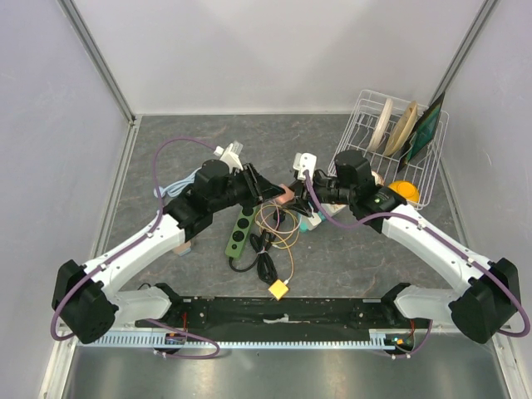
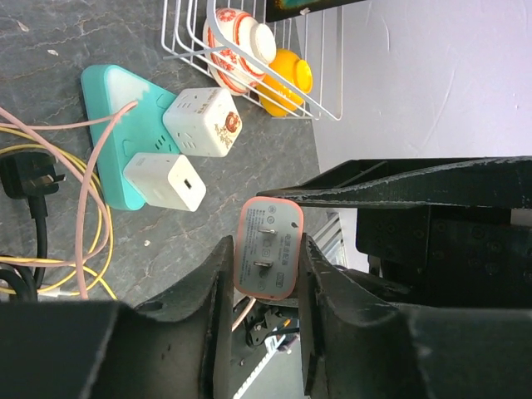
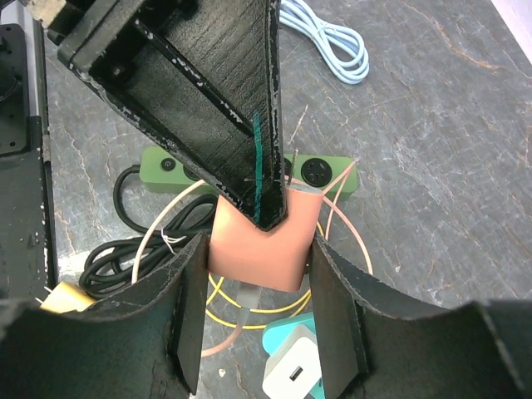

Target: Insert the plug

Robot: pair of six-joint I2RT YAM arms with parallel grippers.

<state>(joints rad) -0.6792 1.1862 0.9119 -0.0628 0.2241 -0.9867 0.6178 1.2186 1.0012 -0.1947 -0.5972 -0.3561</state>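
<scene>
I'm mid-handover, my left end effector (image 2: 264,253) and right end effector (image 3: 258,278) both clamped on the pink plug (image 3: 249,249) above the middle of the table (image 1: 374,266), so next I'd release one side and aim its prongs at the green power strip (image 1: 241,229).

The pink plastic plug (image 2: 268,259), a rounded block with two flat metal prongs on one face, is held clear of the worktop above its middle. It is pinched from opposite ends between the fingers of the left gripper (image 2: 264,248) and the right gripper (image 3: 258,248). Just below, the dark green plastic power strip (image 1: 242,232) lies flat, sockets upward, one end pointing toward the near edge.
</scene>
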